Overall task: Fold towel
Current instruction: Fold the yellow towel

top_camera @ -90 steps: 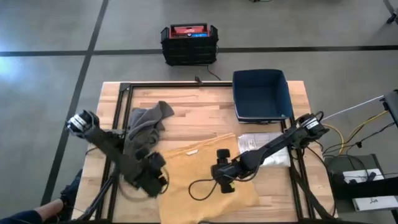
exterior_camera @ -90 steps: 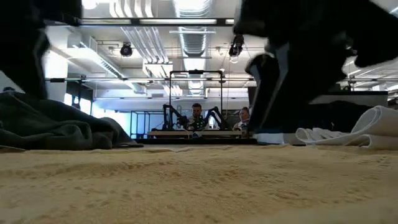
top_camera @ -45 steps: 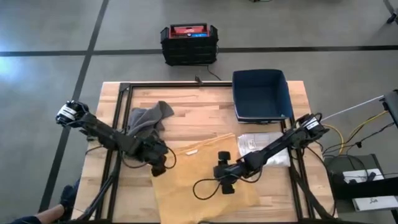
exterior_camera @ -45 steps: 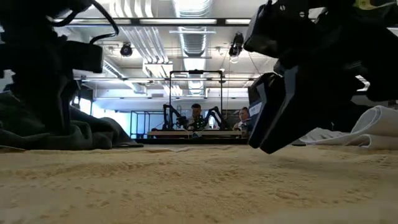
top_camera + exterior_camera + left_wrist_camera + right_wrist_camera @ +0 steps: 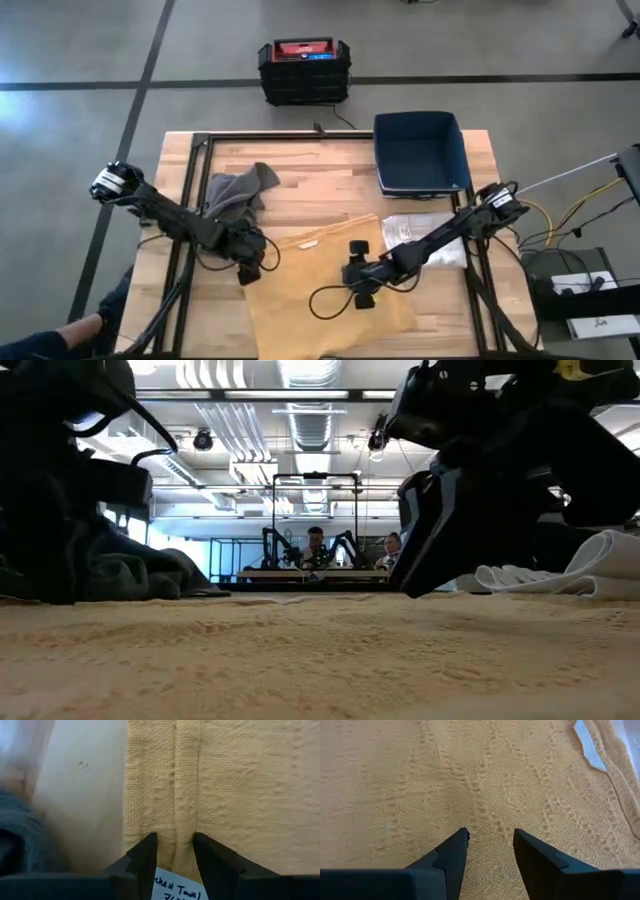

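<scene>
Both wrist views show towel (image 5: 225, 790) hem

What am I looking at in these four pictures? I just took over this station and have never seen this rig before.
It is a two-armed robot at a wooden table, set to fold a towel. One picture looks straight down, one looks level across the tabletop, and two come from cameras on the wrists.

On the table lie a yellow towel, a crumpled grey cloth, a blue bin and a folded white cloth.

The left gripper sits at the yellow towel's edge, its fingers open on either side of the hem, beside a white label. The right gripper is over the middle of the towel, open, gripping nothing. People sit at a far table in the room behind.
</scene>
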Controlling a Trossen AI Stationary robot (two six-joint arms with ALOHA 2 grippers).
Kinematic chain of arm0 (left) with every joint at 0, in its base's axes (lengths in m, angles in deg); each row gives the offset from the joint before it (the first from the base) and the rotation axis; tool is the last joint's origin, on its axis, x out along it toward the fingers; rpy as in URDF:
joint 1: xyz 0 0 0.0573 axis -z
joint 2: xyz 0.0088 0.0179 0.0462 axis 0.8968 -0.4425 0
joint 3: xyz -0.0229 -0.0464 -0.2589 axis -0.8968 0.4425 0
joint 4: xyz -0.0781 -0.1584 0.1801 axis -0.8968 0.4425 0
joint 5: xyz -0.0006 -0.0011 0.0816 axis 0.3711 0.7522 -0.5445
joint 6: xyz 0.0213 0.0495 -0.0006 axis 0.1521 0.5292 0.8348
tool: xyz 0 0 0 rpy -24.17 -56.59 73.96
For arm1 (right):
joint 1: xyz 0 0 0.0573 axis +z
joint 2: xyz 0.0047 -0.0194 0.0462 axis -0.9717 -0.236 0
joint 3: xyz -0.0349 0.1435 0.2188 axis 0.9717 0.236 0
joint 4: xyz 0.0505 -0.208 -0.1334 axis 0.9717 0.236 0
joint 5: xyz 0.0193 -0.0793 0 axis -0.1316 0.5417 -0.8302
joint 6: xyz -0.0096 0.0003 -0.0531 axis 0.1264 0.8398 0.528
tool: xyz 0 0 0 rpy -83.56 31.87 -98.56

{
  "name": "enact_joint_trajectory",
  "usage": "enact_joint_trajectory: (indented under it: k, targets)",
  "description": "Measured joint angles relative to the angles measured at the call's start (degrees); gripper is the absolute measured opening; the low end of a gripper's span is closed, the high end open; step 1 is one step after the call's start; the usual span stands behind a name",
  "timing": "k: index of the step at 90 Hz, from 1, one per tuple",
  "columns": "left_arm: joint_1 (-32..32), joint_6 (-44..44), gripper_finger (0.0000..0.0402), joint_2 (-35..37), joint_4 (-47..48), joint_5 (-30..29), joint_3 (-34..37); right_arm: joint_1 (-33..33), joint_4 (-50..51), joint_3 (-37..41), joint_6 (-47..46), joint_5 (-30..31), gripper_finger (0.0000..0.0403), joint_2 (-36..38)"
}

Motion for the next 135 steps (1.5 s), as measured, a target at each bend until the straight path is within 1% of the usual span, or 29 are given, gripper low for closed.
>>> enact_joint_trajectory:
  k: [12,32,48,62,74,97,103,109,118,135]
  targets:
    - [0.02,0.55,0.0116,-0.02,0.36,0.0,-0.62,0.0,0.0,0.02,0.07,0.0,0.0134,0.0]
    - [0.04,0.82,0.0116,-0.02,4.39,0.0,-4.22,-0.01,0.0,0.02,0.11,0.0,0.012,0.0]
    - [0.04,0.41,0.0122,-0.28,5.03,0.25,-2.21,0.0,0.0,0.04,0.11,-0.09,0.0111,0.0]
    - [0.09,-1.07,0.012,-0.33,3.91,1.82,-1.01,0.02,0.0,0.04,0.09,-0.2,0.0105,0.0]
    - [0.11,-0.76,0.0096,-0.35,4.5,1.64,-1.83,0.02,0.02,0.04,0.09,-0.2,0.0101,0.0]
    - [0.11,0.14,0.0013,-0.35,4.6,1.73,-2.22,0.02,0.02,0.04,0.09,-0.2,0.0109,0.0]
    - [0.11,-0.05,0.0005,-0.35,4.39,1.75,-2.21,0.02,0.02,0.04,0.09,-0.2,0.0113,0.0]
    - [0.11,-0.58,0.0014,-0.35,4.26,1.74,-2.15,0.02,0.02,0.04,0.09,-0.2,0.0117,0.0]
    - [0.11,-0.63,0.0037,-0.35,3.88,1.84,-2.12,0.02,0.03,0.04,0.07,-0.2,0.0122,0.0]
    - [0.11,-0.76,0.01,-0.35,3.45,1.86,-2.1,0.02,0.07,0.04,0.07,-0.2,0.0128,0.0]
